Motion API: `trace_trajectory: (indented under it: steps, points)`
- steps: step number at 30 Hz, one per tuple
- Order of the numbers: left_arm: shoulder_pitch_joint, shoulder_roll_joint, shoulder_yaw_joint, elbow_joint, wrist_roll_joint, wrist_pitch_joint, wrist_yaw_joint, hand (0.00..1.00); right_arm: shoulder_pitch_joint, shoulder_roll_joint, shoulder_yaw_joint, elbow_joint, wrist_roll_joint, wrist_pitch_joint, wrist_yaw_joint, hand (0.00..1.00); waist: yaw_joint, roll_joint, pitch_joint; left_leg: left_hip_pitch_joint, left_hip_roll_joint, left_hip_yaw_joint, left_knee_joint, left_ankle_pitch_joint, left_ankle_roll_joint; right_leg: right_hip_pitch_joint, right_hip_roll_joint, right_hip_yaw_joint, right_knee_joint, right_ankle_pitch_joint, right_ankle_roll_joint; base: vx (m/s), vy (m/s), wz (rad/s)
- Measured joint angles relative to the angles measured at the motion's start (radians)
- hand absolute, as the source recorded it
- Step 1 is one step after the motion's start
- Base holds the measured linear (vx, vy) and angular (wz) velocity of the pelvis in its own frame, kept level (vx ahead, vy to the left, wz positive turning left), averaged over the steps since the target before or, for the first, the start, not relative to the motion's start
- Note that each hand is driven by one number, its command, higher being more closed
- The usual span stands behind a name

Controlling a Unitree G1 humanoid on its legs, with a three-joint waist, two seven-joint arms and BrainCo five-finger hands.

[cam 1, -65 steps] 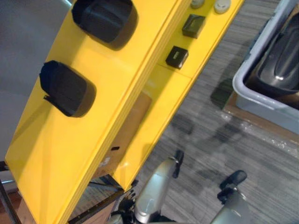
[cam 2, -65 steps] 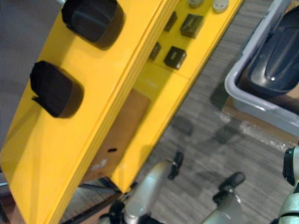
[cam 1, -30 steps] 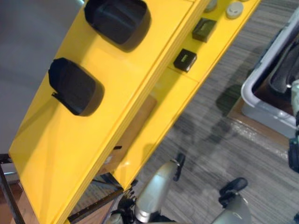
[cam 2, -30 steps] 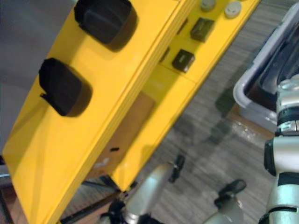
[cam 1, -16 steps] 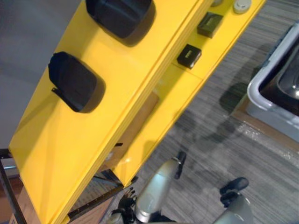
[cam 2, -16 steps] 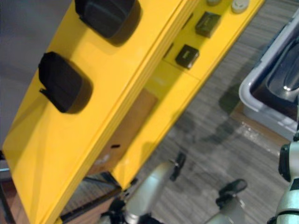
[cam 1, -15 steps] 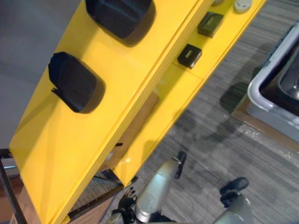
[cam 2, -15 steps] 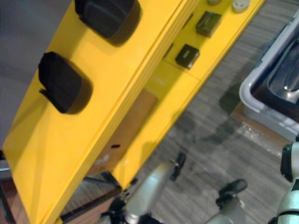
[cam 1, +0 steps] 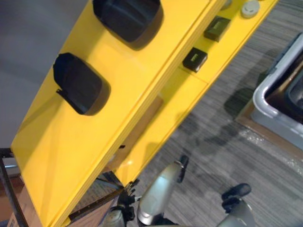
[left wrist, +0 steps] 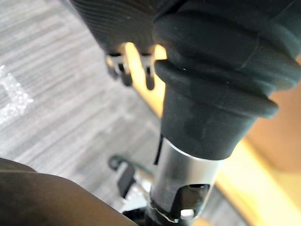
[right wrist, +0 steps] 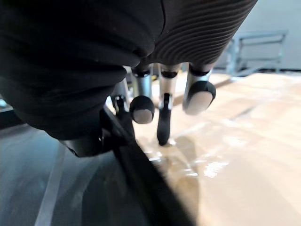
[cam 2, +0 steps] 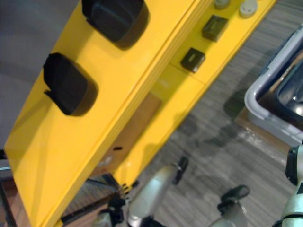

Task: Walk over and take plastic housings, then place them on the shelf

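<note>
Housings (cam 1: 79, 83), 2 of them, sit on the yellow shelf (cam 1: 57, 156); more seem to lie in the grey bin (cam 1: 272, 111). My left robot hand (left wrist: 123, 75) hangs open and empty, and right robot hand (right wrist: 162, 117) grips a housing in the bin. I reckon lifting the housing out of the bin comes next.

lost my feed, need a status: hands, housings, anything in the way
Left hand open, empty; right hand closed on the dark shell. Two black plastic housings on yellow shelf top; dark shell in grey plastic bin. No obstacle seen toward bin.
</note>
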Motion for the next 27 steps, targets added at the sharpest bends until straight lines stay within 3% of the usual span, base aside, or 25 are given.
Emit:
trace_trajectory:
  steps: [4,8,11,14,15,17,20,23,27]
  points:
    - [0.011,0.014,0.042,-0.04,0.0,-0.002,0.002,0.0,0.002,0.002,0.004,0.022,-0.03,-0.073,-0.001,1.0,-0.017,-0.027,0.02,0.004,0.028,0.02,0.008,-0.006,-0.002,0.0,0.031,0.022,-0.023,0.022,-0.004,-0.02,0.001,-0.23]
    - [0.049,0.04,0.082,-0.107,-0.002,-0.007,0.027,0.0,0.002,0.005,0.026,0.018,-0.041,-0.126,-0.004,1.0,-0.066,-0.061,0.045,0.027,0.043,0.032,0.004,-0.006,-0.002,0.019,0.043,0.029,-0.03,0.025,-0.005,-0.02,-0.01,-0.09]
    - [0.047,0.044,0.1,-0.236,0.015,-0.068,0.047,0.0,0.002,0.006,0.051,0.009,-0.041,-0.153,-0.033,1.0,-0.081,-0.078,0.058,0.06,0.061,0.044,-0.017,-0.006,-0.004,0.043,0.064,0.039,-0.056,0.038,-0.012,-0.03,-0.017,-0.14]
    - [0.025,0.041,0.101,-0.31,0.143,-0.097,0.137,0.0,0.002,0.015,0.072,-0.022,-0.042,-0.186,-0.053,1.0,-0.106,-0.087,0.065,0.092,0.068,0.06,-0.044,-0.003,-0.009,0.058,0.07,0.052,-0.071,0.044,-0.012,-0.03,-0.008,-0.16]
    - [0.019,0.041,0.107,-0.327,0.243,-0.087,0.212,0.0,0.002,0.022,0.072,-0.026,-0.043,-0.2,-0.071,1.0,-0.122,-0.092,0.068,0.108,0.07,0.063,-0.057,0.0,-0.013,0.07,0.075,0.054,-0.08,0.047,-0.012,-0.01,-0.006,-0.07]
    - [0.004,0.041,0.118,-0.332,0.309,-0.056,0.27,0.0,0.002,0.025,0.072,-0.028,-0.043,-0.209,-0.082,1.0,-0.13,-0.102,0.075,0.121,0.076,0.072,-0.071,0.005,-0.019,0.071,0.081,0.062,-0.086,0.049,-0.013,0.0,-0.021,-0.14]
    - [-0.046,0.045,0.137,-0.305,0.446,0.09,0.374,0.0,0.002,0.049,0.071,-0.057,-0.042,-0.224,-0.102,1.0,-0.154,-0.136,0.099,0.142,0.098,0.086,-0.1,0.018,-0.035,0.071,0.104,0.078,-0.103,0.058,-0.024,0.02,-0.039,-0.19]
    - [-0.1,0.046,0.169,-0.253,0.494,0.17,0.415,0.0,0.009,0.073,0.071,-0.142,-0.039,-0.234,-0.122,1.0,-0.188,-0.168,0.12,0.175,0.114,0.091,-0.136,0.032,-0.051,0.085,0.119,0.081,-0.114,0.063,-0.032,0.01,-0.043,-0.12]
    - [-0.161,0.048,0.219,-0.204,0.516,0.169,0.448,0.0,0.049,0.124,0.071,-0.288,-0.04,-0.272,-0.179,1.0,-0.208,-0.21,0.121,0.225,0.138,0.131,-0.175,0.04,-0.064,0.093,0.142,0.114,-0.125,0.067,-0.046,0.0,-0.047,-0.31]
